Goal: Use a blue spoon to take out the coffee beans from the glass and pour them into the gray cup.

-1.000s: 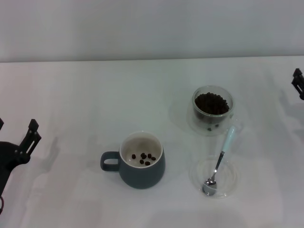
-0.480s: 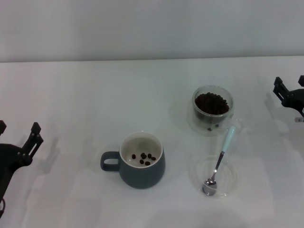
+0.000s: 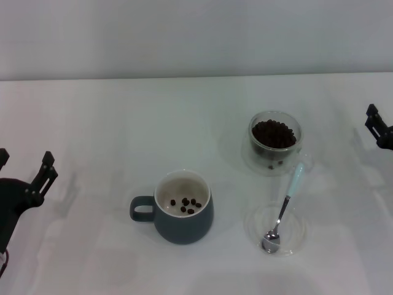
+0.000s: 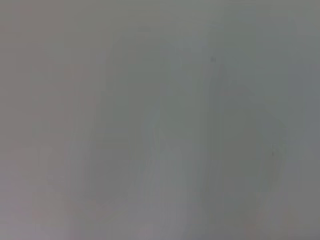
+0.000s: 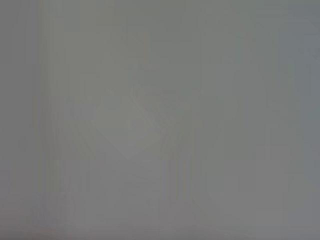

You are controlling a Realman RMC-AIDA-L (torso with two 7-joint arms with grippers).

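Head view, quick notes. Blue spoon (image 3: 286,204) lies w/ its metal bowl resting in a flat clear saucer (image 3: 299,236) and its pale handle propped up toward the glass (image 3: 274,142); the handle tip ends just beside the glass's near wall, whether touching can't be told. Long axis runs from the bowl at the near end up & slightly to the robot's right at the handle end. Glass is well filled w/ coffee beans (image 3: 274,134). Gray cup (image 3: 183,208) stands to the robot's left of the saucer, loop handle pointing left, a few beans already on its cream floor, so transfer looks barely begun or only part done.

Right gripper (image 3: 379,127) sits at the far right edge of the frame, only partly in view: can't tell if its fingers are parted or closed, and it holds nothing visible. Left gripper (image 3: 23,166) is at the low left edge, fingers spread apart, empty, well apart from everything.

Key relation: spoon lies to the left of the right gripper and nearer the robot, while the left gripper has the cup between it & the spoon. Right arm is clearly the nearer one, so it's prob the one to take the handle, approaching across the axis.

Both wrist views show only blank table (image 4: 160,120), nothing useful.
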